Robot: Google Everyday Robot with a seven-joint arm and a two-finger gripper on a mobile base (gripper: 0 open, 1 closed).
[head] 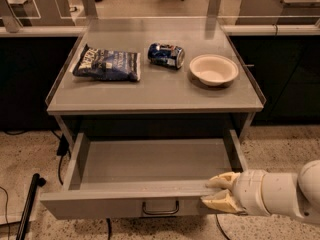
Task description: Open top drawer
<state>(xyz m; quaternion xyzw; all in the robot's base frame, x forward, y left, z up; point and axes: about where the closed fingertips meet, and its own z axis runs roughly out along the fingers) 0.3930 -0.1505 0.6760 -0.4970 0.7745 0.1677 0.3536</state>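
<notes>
In the lower half of the frame we saw the drawer (150,161) standing wide open under the tabletop (160,91), its shallow grey tray bare and its dark loop handle (160,207) at the middle of the front panel. At the lower right the pincer (211,191) was clamped on the right end of that front panel, one pale finger (223,179) over the top edge on the tray side and the other against the outer face. On the tabletop above lay a bag (107,64) at left, a can (166,55) on its side in the middle and a bowl (214,69) at right.
</notes>
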